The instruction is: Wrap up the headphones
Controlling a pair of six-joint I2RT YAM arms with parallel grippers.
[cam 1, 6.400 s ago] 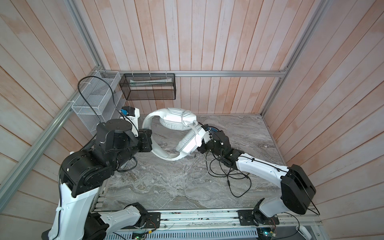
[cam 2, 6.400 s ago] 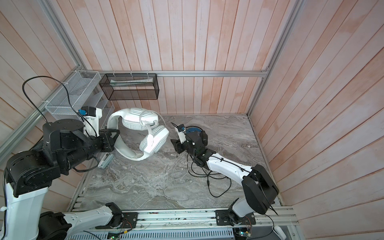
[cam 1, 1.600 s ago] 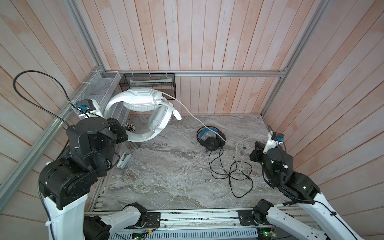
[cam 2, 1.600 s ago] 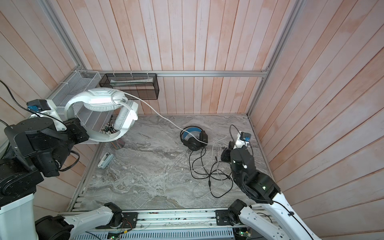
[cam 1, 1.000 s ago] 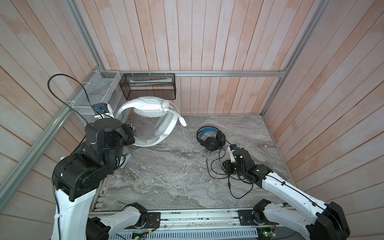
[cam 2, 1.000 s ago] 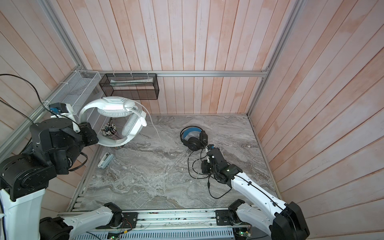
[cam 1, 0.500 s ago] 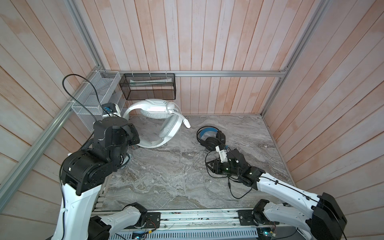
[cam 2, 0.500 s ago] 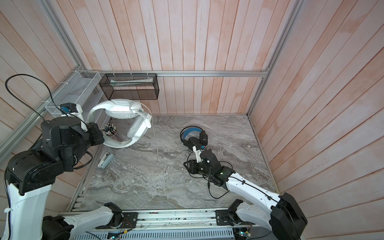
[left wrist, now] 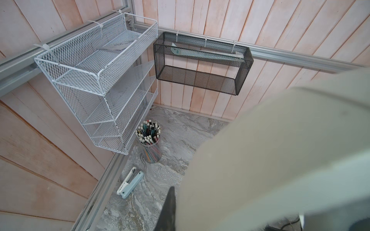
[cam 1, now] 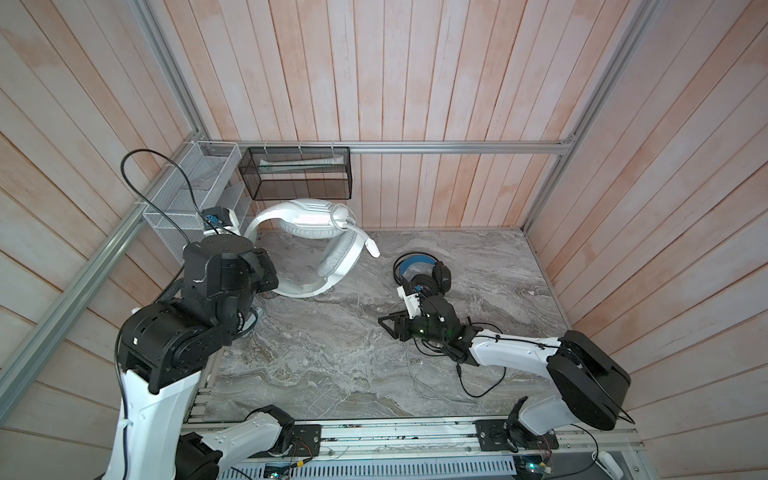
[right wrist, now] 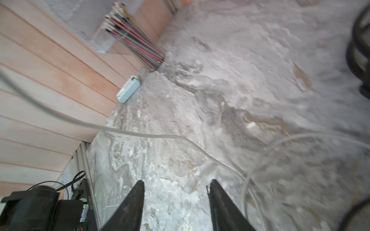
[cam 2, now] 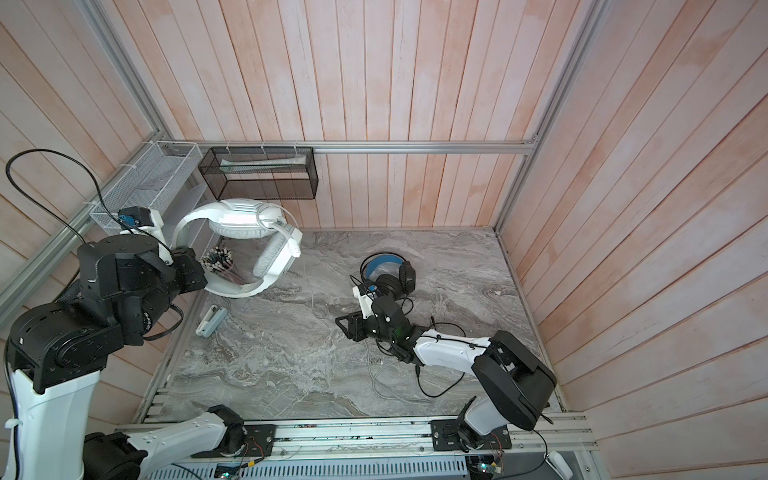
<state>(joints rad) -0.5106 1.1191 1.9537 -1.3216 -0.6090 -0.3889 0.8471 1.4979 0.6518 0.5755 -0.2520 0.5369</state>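
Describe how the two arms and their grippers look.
Both arms, left arm and right arm, pair glossy white links with bulky black joint housings. A black cable arcs loose above the left one; a thinner one hugs the right link. The left gripper and right gripper are black, the right's fingers tapering to points.

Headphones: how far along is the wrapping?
Nothing looks wrapped yet. In hand: the left gripper holds the white headset by its band; the right gripper, open and empty, is near the white cable, loose on the table. Left: wind it, then the black cable of the black headset, also loose.
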